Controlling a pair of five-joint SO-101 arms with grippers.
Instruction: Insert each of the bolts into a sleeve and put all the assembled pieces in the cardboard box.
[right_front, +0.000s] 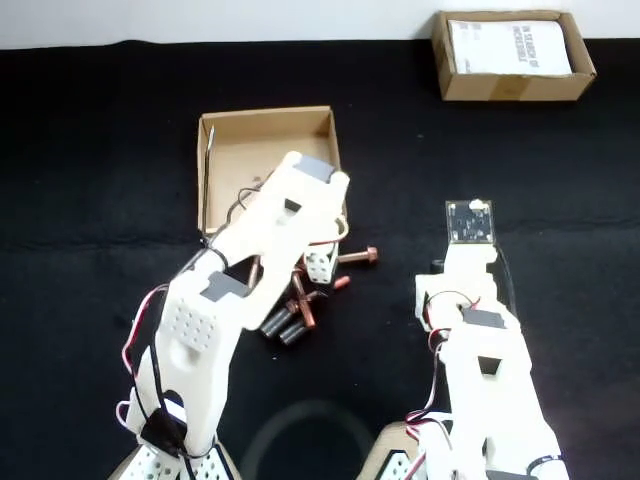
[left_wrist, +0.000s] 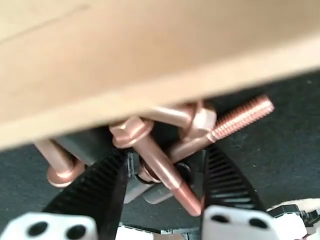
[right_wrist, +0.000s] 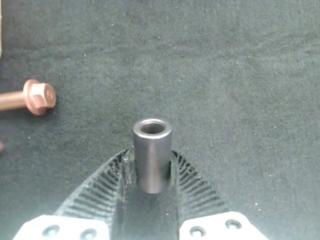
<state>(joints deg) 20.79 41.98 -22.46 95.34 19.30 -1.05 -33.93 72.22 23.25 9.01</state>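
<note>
My left gripper (left_wrist: 165, 156) hangs over a pile of copper bolts (right_front: 300, 300) and dark sleeves (right_front: 285, 327) just in front of the cardboard box (right_front: 262, 150). Its fingers (left_wrist: 220, 175) stand open on either side of one copper bolt (left_wrist: 162, 172), with a dark sleeve (left_wrist: 142, 187) under it. The box wall (left_wrist: 150, 60) is close behind the pile. My right gripper (right_wrist: 151, 156) is shut on a grey sleeve (right_wrist: 152, 140), whose open bore faces away from the wrist. The right arm (right_front: 480, 335) is to the right of the pile. One bolt (right_front: 357, 257) lies between the arms, its head (right_wrist: 36, 97) towards the sleeve.
A second cardboard box (right_front: 470, 85) with a white sheet in it stands at the back right. The black table (right_front: 100, 200) stretches bare to the left and right of the arms.
</note>
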